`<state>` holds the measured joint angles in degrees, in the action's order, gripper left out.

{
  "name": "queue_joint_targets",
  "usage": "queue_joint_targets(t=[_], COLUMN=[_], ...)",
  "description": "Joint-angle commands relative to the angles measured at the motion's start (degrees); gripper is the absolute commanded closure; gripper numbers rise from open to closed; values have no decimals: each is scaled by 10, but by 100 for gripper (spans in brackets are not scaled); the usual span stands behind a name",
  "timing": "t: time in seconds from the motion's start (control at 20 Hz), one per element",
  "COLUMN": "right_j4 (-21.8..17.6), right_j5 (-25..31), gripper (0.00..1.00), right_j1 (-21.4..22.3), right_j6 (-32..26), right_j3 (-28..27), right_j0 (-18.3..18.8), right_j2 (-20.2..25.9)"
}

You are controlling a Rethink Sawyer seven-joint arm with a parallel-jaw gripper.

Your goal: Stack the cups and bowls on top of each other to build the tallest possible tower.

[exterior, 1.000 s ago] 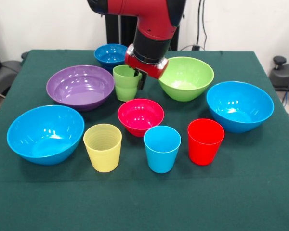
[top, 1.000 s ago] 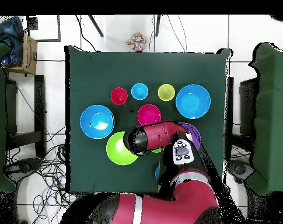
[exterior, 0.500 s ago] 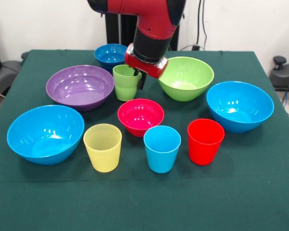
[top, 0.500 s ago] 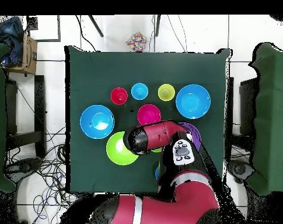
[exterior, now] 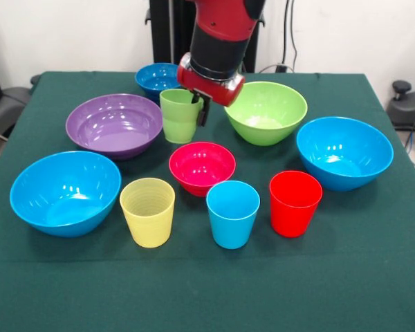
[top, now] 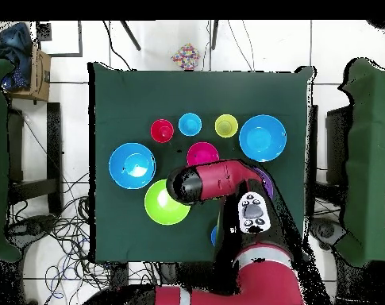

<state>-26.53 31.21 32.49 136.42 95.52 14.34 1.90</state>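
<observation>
We find the green cup (exterior: 180, 115) has risen slightly since a moment ago, fingers (exterior: 202, 114) apparently clamping its rim; stacking hasn't begun.

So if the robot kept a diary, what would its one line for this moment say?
phase: lifting | gripper: shut on green cup rim | green cup: raised slightly off table | lime-green bowl: beside it, empty | tower: not begun

Front camera faces arm across table (exterior: 373, 277); overhead looks straight down; both share tabletop
</observation>
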Motion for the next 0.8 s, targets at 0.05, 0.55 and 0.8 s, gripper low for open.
queue_joint_targets(t=[0.05,0.55,0.8], right_j4=[29,54,67], right_j5=[41,96,128], gripper=[100,100,100], right_j1=[21,46,60], right_j6=[-26,-46,-50], right_j3=[-35,-45,-43], right_j0=[-6,-8,-8], right_j2=[61,66,70])
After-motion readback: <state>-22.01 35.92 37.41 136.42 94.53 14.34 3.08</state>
